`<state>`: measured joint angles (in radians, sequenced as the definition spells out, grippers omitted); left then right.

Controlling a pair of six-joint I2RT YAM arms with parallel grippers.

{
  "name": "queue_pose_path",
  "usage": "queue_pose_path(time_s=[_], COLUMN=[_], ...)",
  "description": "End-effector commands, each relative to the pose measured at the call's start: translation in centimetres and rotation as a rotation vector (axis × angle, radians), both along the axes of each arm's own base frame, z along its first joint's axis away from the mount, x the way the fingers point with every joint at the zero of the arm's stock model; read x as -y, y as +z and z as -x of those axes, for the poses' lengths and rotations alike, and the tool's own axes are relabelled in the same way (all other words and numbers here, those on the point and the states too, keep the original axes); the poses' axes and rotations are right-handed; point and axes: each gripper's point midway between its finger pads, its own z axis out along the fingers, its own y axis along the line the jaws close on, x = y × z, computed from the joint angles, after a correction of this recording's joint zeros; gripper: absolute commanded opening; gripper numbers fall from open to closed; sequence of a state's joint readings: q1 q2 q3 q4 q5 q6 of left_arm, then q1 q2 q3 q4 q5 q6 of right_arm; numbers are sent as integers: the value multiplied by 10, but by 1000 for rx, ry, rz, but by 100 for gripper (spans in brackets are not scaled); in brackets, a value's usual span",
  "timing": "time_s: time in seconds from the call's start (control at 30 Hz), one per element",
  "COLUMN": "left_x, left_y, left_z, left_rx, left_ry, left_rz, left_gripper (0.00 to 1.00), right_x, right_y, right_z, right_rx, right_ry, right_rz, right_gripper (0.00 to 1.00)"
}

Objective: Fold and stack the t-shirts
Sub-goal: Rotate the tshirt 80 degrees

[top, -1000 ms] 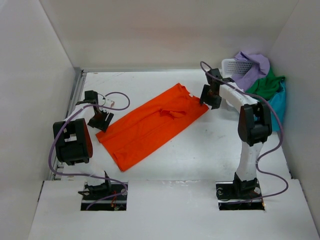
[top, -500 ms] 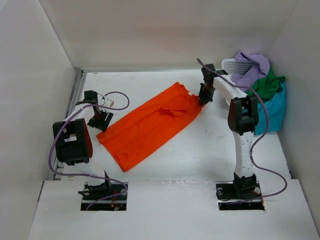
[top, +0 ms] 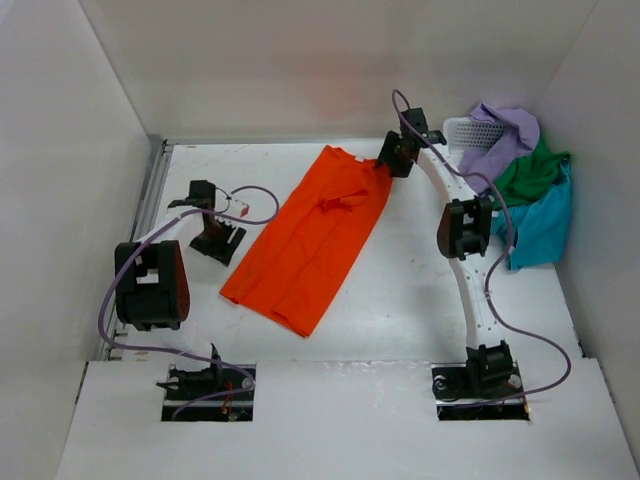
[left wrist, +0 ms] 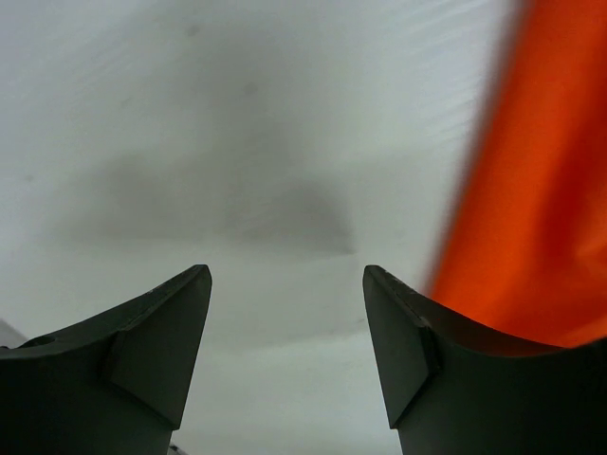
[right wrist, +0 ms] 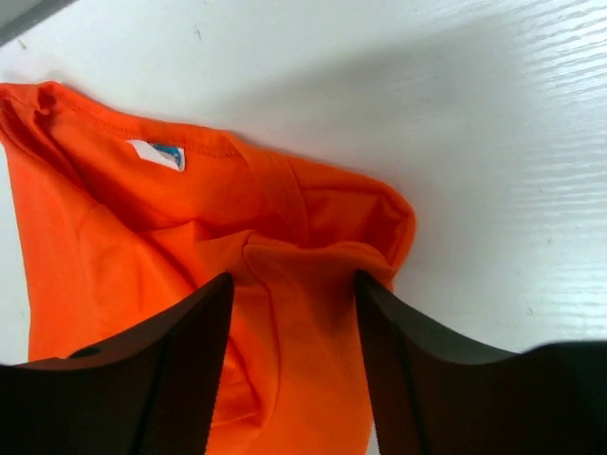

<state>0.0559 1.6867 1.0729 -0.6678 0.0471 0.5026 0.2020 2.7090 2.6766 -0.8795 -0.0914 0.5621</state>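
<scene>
The orange t-shirt lies folded lengthwise as a long strip on the table, running from the far centre towards the near left. My right gripper is at its far collar end, and in the right wrist view the gripper is part open over a bunched fold of the orange cloth. My left gripper is open and empty just left of the strip, low over bare table, with the orange edge at its right. The lavender, green and teal shirts are heaped at the far right.
A white mesh basket sits under the heap of shirts in the far right corner. White walls close in the table at the left, back and right. A metal rail runs along the left edge.
My right gripper has dragged the shirt's collar end towards the far wall and leftward, swinging the strip more upright. My left gripper has shifted slightly right.
</scene>
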Motion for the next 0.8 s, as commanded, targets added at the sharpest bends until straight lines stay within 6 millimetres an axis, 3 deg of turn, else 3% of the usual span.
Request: queue_pose_path(time_s=[0.0,0.13,0.23,0.3,0.4,0.5,0.6,0.77], left_x=[33,43,43,42,45,52,54,55], left_y=[17,8,0,-3,-7,-6,-5,-9], left_z=[-4,3,15,21,32,37,38,44], left_rx=[39,15,-9,-8,-8,1,13,3], left_ry=[-60,-50,-40,-37,-39,-48,-50,-49], left_rz=[79,108,112,113,115,134,148,161], left_gripper=[64,64,63,63,63,64,64,63], right_x=[-11,-1,0,-8,-42,-96,-130,-174], right_y=[69,106,120,118,94,56,27,3], right_z=[-17,41,95,131,195,274,330,391], right_rx=[185,199,238,240,189,83,-4,-102], right_ry=[7,-6,-30,-25,39,144,172,180], right_rz=[-69,39,89,74,9,-62,-111,-203], right_gripper=[62,66,69,69,69,69,69,68])
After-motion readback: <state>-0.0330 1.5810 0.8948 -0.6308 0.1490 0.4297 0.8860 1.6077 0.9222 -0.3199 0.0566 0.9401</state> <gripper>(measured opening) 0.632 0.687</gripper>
